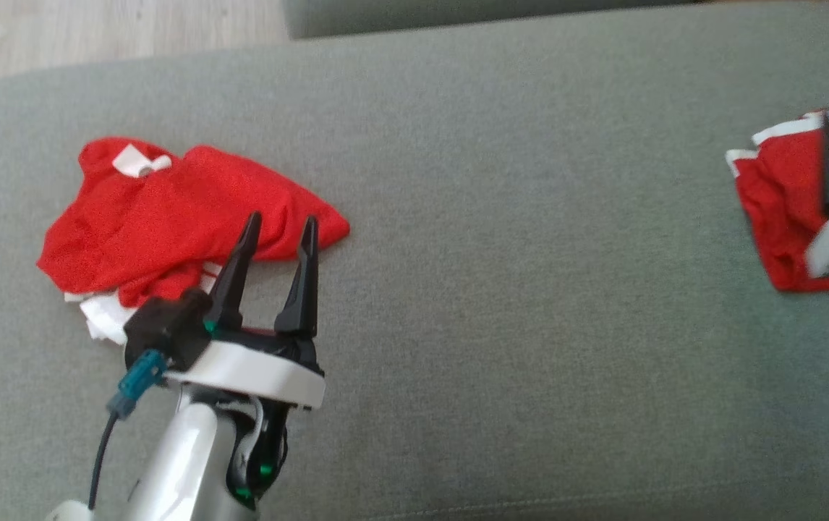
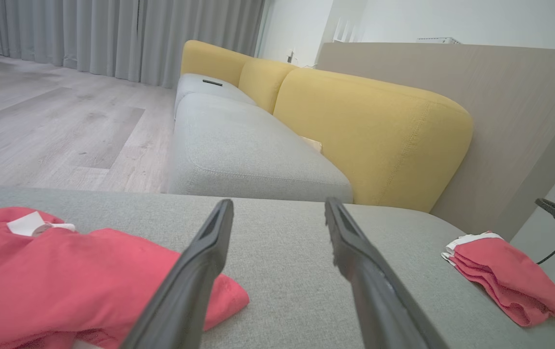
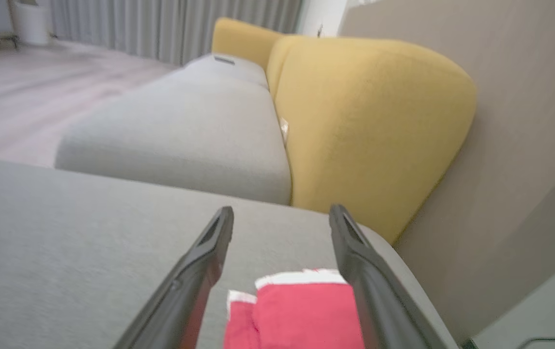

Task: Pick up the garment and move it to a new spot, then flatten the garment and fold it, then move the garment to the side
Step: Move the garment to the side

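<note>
The left fingers stand wide apart and empty, tips at the edge of the crumpled garment on the grey seat. The right fingers, spread wide and empty, hang over the folded garment at the seat's right edge. A yellow backrest rises beyond.
</note>
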`<state>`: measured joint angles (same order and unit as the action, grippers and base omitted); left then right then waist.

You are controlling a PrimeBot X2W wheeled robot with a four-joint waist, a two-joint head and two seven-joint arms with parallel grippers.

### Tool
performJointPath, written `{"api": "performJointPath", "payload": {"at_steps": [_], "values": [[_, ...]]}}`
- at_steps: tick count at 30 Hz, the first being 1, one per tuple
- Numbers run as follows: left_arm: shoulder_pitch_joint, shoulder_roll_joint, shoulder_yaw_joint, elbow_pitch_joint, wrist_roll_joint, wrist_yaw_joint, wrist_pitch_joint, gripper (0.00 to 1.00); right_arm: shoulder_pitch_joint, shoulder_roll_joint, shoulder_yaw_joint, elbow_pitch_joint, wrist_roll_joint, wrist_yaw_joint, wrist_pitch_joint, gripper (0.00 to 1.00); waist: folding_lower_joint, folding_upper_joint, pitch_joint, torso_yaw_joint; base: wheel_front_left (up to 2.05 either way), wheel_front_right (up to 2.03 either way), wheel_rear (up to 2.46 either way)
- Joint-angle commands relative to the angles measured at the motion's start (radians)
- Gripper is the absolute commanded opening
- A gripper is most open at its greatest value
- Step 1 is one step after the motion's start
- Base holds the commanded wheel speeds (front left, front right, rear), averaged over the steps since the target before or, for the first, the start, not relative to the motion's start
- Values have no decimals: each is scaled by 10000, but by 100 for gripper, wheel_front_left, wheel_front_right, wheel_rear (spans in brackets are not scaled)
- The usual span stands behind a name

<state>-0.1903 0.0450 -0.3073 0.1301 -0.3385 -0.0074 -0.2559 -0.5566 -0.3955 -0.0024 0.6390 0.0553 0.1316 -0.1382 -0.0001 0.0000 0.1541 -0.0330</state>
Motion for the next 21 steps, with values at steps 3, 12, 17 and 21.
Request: {"api": "performJointPath", "payload": {"at_steps": [3, 12, 17, 21], "values": [[40, 52, 488, -426, -62, 25, -59, 100, 614, 644, 368, -1266, 577, -9, -79, 100, 1, 0, -524, -60, 0, 0, 0], [682, 52, 836, -534, 19, -22, -59, 100, 2387, 2293, 671, -2946, 1257, -9, -343, 100, 1, 0, -1078, 74, 0, 0, 0], [993, 52, 943, -524, 66, -56, -59, 100, 3122, 3038, 322, -3286, 1202, -9, -573, 100, 1, 0, -1257, 90, 0, 0, 0], [1279, 52, 973, -516, 57, -77, -59, 100, 3716, 3370, 318, -3527, 980, -9, -825, 100, 1, 0, -1383, 55, 0, 0, 0]]}}
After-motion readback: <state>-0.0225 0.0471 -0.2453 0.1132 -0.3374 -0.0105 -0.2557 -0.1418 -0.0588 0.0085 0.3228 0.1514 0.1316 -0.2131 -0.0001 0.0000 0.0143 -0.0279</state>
